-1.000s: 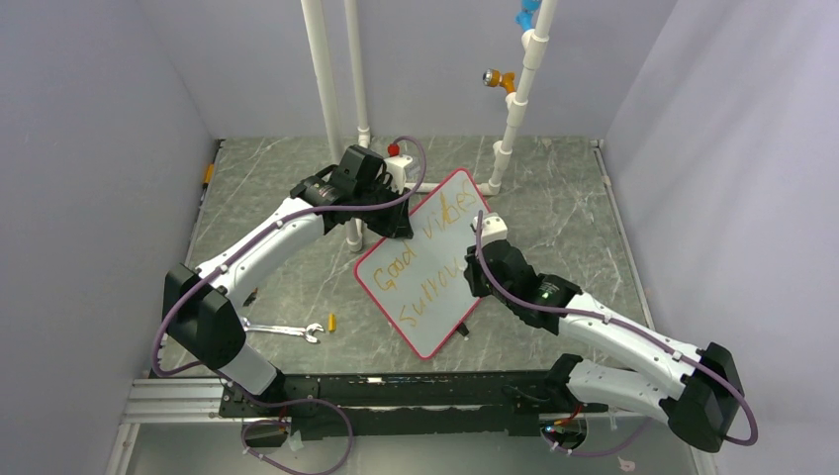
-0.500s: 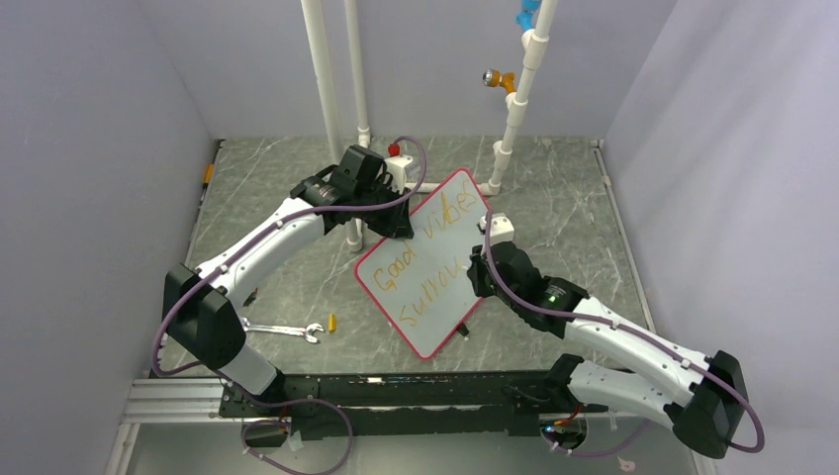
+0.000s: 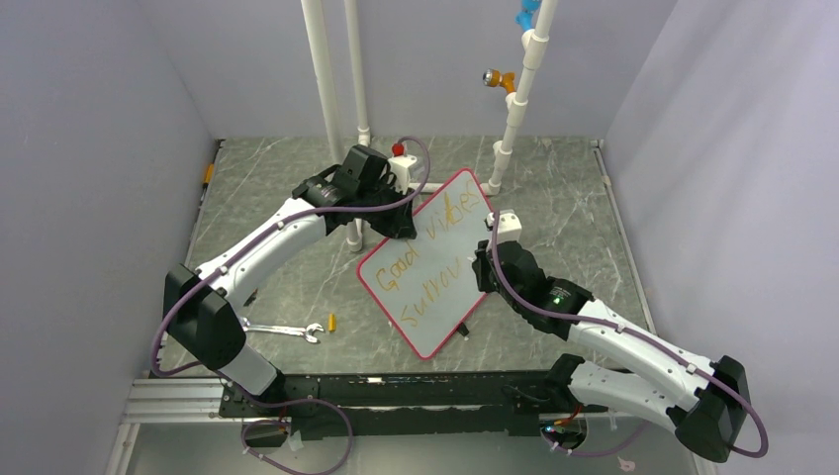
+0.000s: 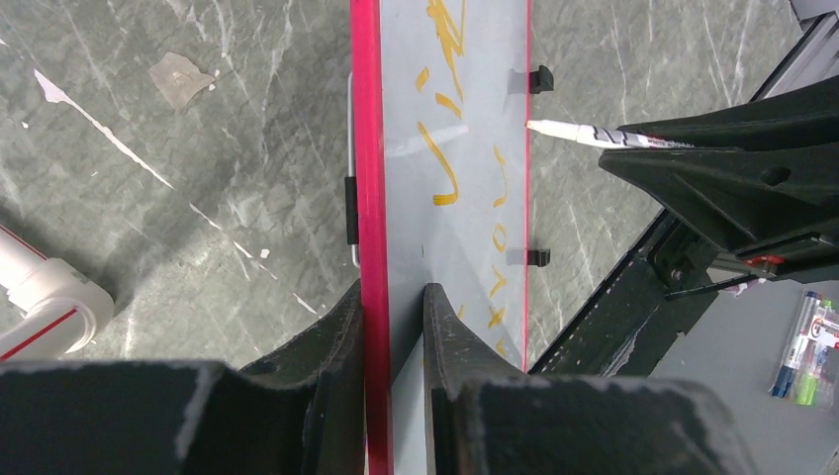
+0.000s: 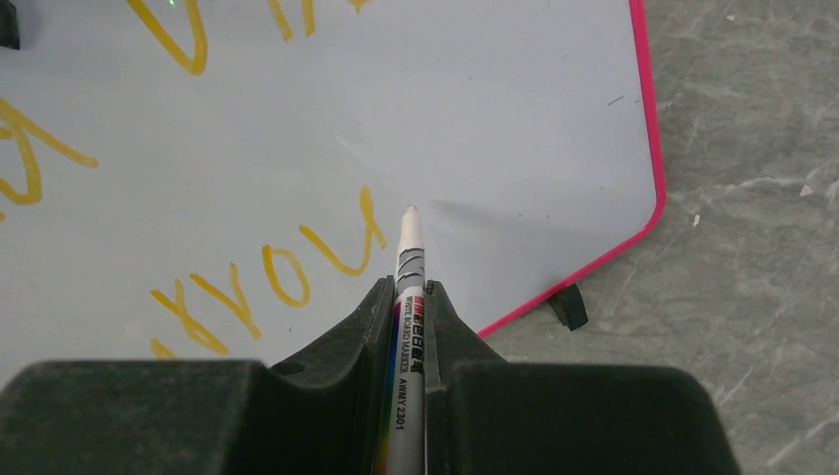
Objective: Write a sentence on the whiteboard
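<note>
The whiteboard (image 3: 447, 297) with its red-pink rim lies tilted on the table, turned diagonally. The sentence (image 3: 401, 269) is in orange-yellow marker in two lines, the top one reading "Good vibes". My left gripper (image 3: 401, 226) is shut on the board's far left edge; in the left wrist view the jaws (image 4: 393, 297) pinch the red rim (image 4: 364, 148). My right gripper (image 3: 482, 267) is shut on a white marker (image 5: 409, 287). Its tip (image 5: 410, 213) is a little off the board surface (image 5: 495, 119), just right of the last stroke of the lower line (image 5: 336, 252). The marker (image 4: 594, 134) also shows in the left wrist view.
A wrench (image 3: 282, 329) and a small orange piece (image 3: 332, 322) lie on the table left of the board. White pipes (image 3: 326, 99) stand at the back, one (image 3: 514, 109) with an orange valve (image 3: 495, 79). Spare markers (image 4: 806, 341) lie beyond the table edge. A black board foot (image 5: 567, 305) sits near my right gripper.
My right gripper with the marker has shifted a little to the right along the lower line of writing. The left gripper and the board have barely moved.
</note>
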Controlling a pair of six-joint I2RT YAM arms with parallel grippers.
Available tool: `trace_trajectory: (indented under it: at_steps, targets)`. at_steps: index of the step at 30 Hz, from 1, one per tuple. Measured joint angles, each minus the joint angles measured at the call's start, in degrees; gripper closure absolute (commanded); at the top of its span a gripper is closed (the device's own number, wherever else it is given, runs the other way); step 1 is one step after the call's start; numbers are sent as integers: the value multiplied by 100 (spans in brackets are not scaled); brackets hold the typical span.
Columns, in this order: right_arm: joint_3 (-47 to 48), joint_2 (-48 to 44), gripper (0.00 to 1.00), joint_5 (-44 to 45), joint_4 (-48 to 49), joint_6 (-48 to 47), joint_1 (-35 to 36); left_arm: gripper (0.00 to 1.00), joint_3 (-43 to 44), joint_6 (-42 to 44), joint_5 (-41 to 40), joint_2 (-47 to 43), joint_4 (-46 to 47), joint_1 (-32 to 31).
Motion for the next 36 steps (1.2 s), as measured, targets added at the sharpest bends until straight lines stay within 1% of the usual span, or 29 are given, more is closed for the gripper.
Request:
trace_trajectory:
  at_steps: [7, 14, 27, 36]
  targets:
    - [57, 35, 100, 17, 81, -26, 0, 100, 153, -11, -127, 24, -116, -122]
    - [96, 57, 100, 13, 212, -35, -15, 100, 153, -39, -162, 24, -127, -125]
    - [98, 428, 100, -52, 380, -39, -76, 100, 153, -42, -170, 22, -133, -125]
    - [74, 433, 100, -203, 420, -37, -105, 100, 153, -42, -175, 22, -136, -125]
